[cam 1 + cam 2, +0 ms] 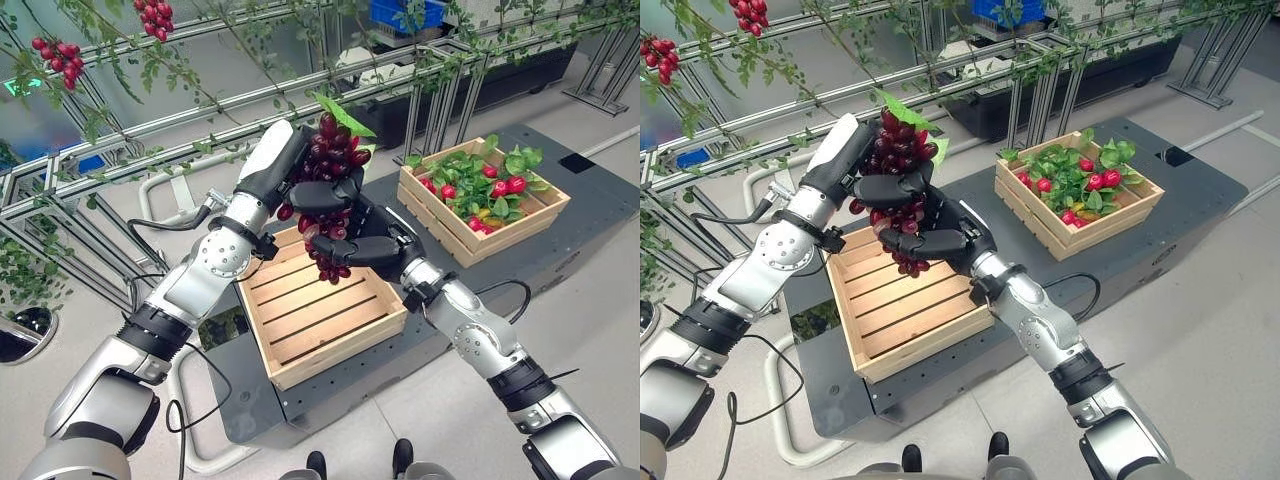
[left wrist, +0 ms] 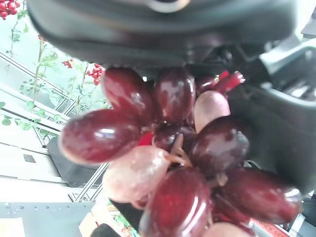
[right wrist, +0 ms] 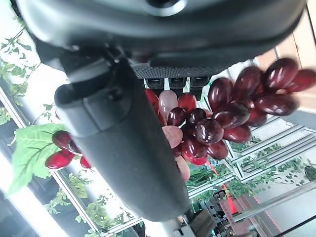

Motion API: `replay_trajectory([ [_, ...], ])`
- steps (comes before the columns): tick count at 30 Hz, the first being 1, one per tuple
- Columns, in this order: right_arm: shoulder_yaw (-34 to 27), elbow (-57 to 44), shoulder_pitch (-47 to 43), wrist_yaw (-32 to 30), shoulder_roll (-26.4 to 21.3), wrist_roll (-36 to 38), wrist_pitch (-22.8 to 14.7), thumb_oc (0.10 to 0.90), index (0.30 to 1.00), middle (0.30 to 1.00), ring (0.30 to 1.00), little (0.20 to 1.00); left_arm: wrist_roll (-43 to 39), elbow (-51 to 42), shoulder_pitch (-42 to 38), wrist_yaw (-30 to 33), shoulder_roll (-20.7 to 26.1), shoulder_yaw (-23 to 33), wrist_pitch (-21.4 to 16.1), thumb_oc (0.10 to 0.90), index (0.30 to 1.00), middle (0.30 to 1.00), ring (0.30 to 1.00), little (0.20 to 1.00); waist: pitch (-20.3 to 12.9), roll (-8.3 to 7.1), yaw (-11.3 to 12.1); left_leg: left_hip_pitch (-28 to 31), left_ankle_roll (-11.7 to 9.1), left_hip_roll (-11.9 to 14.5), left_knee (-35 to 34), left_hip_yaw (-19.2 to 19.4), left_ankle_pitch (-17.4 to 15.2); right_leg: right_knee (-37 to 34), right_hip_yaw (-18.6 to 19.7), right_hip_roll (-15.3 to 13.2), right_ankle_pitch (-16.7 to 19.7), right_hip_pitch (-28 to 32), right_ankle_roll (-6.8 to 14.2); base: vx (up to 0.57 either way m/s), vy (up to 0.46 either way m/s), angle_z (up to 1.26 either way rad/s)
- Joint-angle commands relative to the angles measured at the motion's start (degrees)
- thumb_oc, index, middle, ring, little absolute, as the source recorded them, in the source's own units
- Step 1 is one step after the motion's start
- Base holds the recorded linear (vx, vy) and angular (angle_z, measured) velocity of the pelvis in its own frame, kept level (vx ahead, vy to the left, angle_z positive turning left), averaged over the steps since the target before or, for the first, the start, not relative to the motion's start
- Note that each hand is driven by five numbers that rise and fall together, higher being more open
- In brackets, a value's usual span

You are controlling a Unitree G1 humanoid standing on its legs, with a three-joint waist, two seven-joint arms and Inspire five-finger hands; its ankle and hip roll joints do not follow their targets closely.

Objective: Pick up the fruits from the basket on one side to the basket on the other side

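A bunch of dark red grapes [image 1: 338, 148] with a green leaf [image 1: 347, 113] hangs in the air above an empty slatted wooden basket [image 1: 320, 322]. My left hand [image 1: 282, 172] is curled round the top of the bunch, whose grapes [image 2: 168, 163] press against its palm. My right hand [image 1: 385, 242] is open beside the lower part on the other side, and the grapes [image 3: 217, 118] show past its thumb [image 3: 123, 148]. The bunch's tip dangles below the right hand. To the right a second wooden basket [image 1: 500, 242] holds green leaves and small red fruits [image 1: 505, 185].
Both baskets rest on a dark platform [image 1: 590, 215] with grey floor around it. Behind them runs a metal frame [image 1: 200, 115] draped with leafy vines and red berry clusters [image 1: 60, 58]. A blue bin [image 1: 405, 12] stands at the back.
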Motion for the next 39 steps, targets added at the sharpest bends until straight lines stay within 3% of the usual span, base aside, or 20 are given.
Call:
replay_trajectory([
  [1, 1.9, 0.1, -8.6, 1.0, 6.5, 6.9, -0.9, 0.8, 0.9, 0.9, 0.9, 0.9, -2.7, 3.5, -14.0, 1.3, -1.9, -4.0, -9.9, 0.4, 0.3, 0.3, 0.3, 0.3, -10.1, -1.4, 0.8, 0.2, 0.3, -2.7, 0.1, -1.2, -7.6, 0.1, -0.9, -2.8, -8.9, 5.3, 1.8, 0.0, 0.0, 0.0],
  [9, 2.9, 2.9, -9.3, -0.3, 9.1, 11.7, -0.4, 0.8, 0.9, 0.9, 0.9, 0.9, -4.5, 1.4, -15.1, -1.5, -3.9, -5.2, -11.8, 0.4, 0.3, 0.3, 0.3, 0.3, -10.1, -1.66, 1.1, 0.6, 0.3, -2.5, 0.1, -1.3, -7.8, 0.1, -0.8, -2.7, -9.1, 5.7, 1.6, 0.0, 0.0, 0.0],
  [12, 3.3, 4.0, -10.0, -0.8, 10.5, 14.0, -0.2, 0.8, 0.9, 0.9, 0.9, 0.9, -6.6, 1.6, -15.0, -4.2, -4.8, -6.1, -14.6, 0.4, 0.3, 0.3, 0.3, 0.3, -10.2, -1.76, 1.2, 0.8, 0.3, -2.4, 0.1, -1.3, -8.0, 0.1, -0.8, -2.7, -9.2, 5.8, 1.5, 0.0, 0.0, 0.0],
  [14, 3.5, 5.0, -10.1, 0.4, 11.6, 17.3, 0.4, 0.8, 0.9, 0.9, 0.9, 0.9, -12.3, 1.7, -14.4, -9.4, -5.8, -6.6, -19.1, 0.4, 0.3, 0.3, 0.3, 0.3, -10.4, -1.79, 1.2, 0.9, 0.3, -2.4, 0.1, -1.3, -8.0, 0.1, -0.7, -2.7, -9.2, 5.9, 1.5, 0.0, 0.0, 0.0],
  [16, 3.5, 5.8, -10.0, 2.5, 12.4, 20.0, 0.7, 0.8, 0.9, 0.9, 0.9, 0.9, -14.9, 1.4, -13.8, -12.1, -6.7, -6.6, -20.0, 0.4, 0.3, 0.3, 0.3, 0.3, -10.5, -1.78, 1.2, 1.1, 0.3, -2.3, 0.1, -1.2, -8.0, 0.1, -0.6, -2.7, -9.2, 6.0, 1.4, 0.02, -0.001, 0.0],
  [25, 3.4, 8.5, -9.0, 6.7, 15.0, 28.1, 3.7, 0.8, 0.9, 0.9, 0.9, 0.9, -21.3, 2.8, -12.7, -16.3, -9.6, -5.5, -21.2, 0.4, 0.3, 0.3, 0.3, 0.3, -10.9, -2.08, 1.4, 1.2, 0.4, -2.3, 0.1, -1.4, -8.1, 0.1, -0.3, -2.7, -9.1, 6.0, 1.4, 0.01, -0.001, 0.0],
  [28, 3.1, 10.2, -8.8, 8.3, 15.4, 29.4, 2.3, 0.8, 0.9, 0.9, 0.9, 0.9, -20.8, 2.0, -12.1, -16.3, -10.5, -5.1, -20.4, 0.4, 0.3, 0.3, 0.3, 0.3, -10.9, -2.21, 1.5, 1.3, 0.5, -2.2, 0.1, -1.6, -8.1, 0.1, -0.3, -2.6, -9.1, 6.1, 1.3, 0.0, 0.0, 0.0],
  [30, 2.9, 9.9, -8.7, 7.4, 15.6, 29.8, 0.9, 0.4, 0.3, 0.3, 0.3, 0.3, -20.3, 2.0, -11.9, -16.0, -10.6, -5.1, -20.1, 0.4, 0.3, 0.3, 0.3, 0.3, -10.9, -2.25, 1.5, 1.3, 0.5, -2.2, 0.1, -1.7, -8.1, 0.1, -0.2, -2.6, -9.1, 6.1, 1.4, 0.0, 0.0, 0.0],
  [33, 2.1, 10.1, -8.6, 5.6, 15.5, 26.5, -2.9, 0.4, 0.3, 0.3, 0.3, 0.3, -18.7, 2.3, -11.6, -15.0, -10.6, -4.9, -18.7, 0.4, 0.3, 0.3, 0.3, 0.3, -10.9, -2.34, 1.5, 1.3, 0.5, -2.2, 0.1, -1.7, -8.1, 0.1, -0.2, -2.6, -9.0, 6.1, 1.3, 0.0, 0.0, 0.0],
  [34, 1.9, 10.3, -8.7, 4.4, 15.3, 24.1, -4.3, 0.4, 0.3, 0.3, 0.3, 0.3, -18.1, 2.5, -11.4, -15.0, -10.5, -4.9, -17.8, 0.681, 0.721, 0.721, 0.721, 0.721, -10.8, -2.33, 1.5, 1.3, 0.6, -2.2, 0.1, -1.6, -8.0, 0.1, -0.1, -2.6, -8.9, 6.0, 1.3, 0.0, 0.0, 0.0],
  [35, 1.8, 10.2, -8.8, 3.2, 15.2, 21.4, -5.6, 0.4, 0.3, 0.3, 0.3, 0.3, -17.4, 2.8, -11.3, -14.7, -10.4, -5.0, -17.2, 0.8, 0.9, 0.9, 0.9, 0.9, -10.8, -2.33, 1.4, 1.3, 0.6, -2.2, 0.1, -1.6, -8.0, 0.1, -0.1, -2.6, -8.9, 5.9, 1.3, 0.0, 0.0, 0.0],
  [39, 0.8, 10.5, -9.5, 0.6, 14.2, 19.9, -7.4, 0.4, 0.3, 0.3, 0.3, 0.3, -17.3, 5.3, -10.2, -14.6, -9.4, -4.7, -16.4, 0.8, 0.9, 0.9, 0.9, 0.9, -10.5, -2.14, 1.2, 1.3, 0.6, -2.0, 0.1, -1.4, -7.9, 0.1, 0.5, -2.4, -8.9, 5.7, 1.1, 0.0, 0.0, 0.0],
])
